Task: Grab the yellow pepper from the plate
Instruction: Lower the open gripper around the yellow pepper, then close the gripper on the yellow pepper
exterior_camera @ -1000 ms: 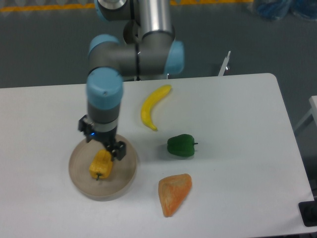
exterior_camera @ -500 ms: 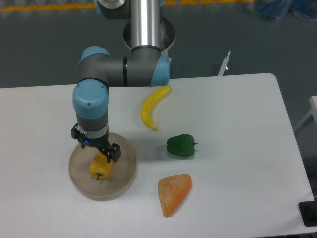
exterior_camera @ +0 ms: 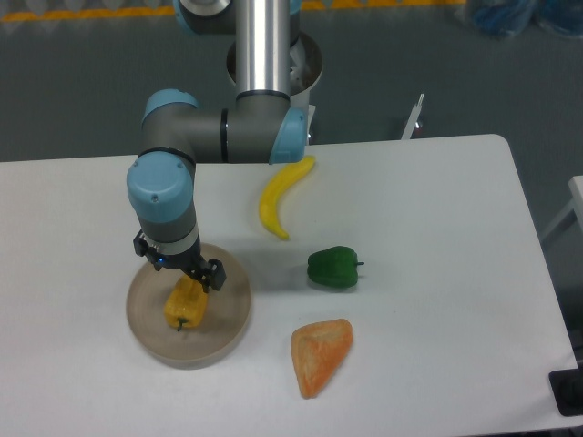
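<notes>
The approach step is judged in hand: the gripper [exterior_camera: 185, 278] is poised over the yellow pepper [exterior_camera: 185, 305] on the plate [exterior_camera: 232, 319], its spread untellable, and descent then closure is called for.

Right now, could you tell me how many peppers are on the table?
2. The yellow pepper lies on the plate under the gripper; the green pepper sits on the table right of it. None seem hidden.

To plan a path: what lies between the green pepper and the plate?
Only bare white table lies between the green pepper and the plate, as the fixed camera shows.
</notes>
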Controlling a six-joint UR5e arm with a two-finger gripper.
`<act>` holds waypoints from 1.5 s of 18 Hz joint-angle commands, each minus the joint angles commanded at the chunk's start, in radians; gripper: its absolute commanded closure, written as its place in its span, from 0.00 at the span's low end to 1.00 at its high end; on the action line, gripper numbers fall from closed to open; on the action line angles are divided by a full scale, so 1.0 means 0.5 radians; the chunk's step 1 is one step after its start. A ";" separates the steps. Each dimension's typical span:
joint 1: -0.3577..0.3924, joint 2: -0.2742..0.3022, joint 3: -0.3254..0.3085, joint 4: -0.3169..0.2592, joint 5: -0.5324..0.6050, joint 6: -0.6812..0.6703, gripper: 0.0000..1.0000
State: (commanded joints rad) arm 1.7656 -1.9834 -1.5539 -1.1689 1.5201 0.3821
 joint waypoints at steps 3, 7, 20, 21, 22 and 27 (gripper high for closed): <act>0.000 -0.031 0.012 0.082 0.089 -0.064 0.00; -0.003 -0.074 -0.006 0.181 0.163 -0.151 0.00; -0.058 -0.132 -0.006 0.202 0.157 -0.148 0.00; -0.058 -0.156 -0.006 0.218 0.157 -0.148 0.00; -0.061 -0.172 -0.006 0.227 0.157 -0.148 0.00; -0.061 -0.218 0.012 0.245 0.169 -0.117 0.41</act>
State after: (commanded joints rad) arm 1.7349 -2.0923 -1.5478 -1.0462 1.6045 0.3237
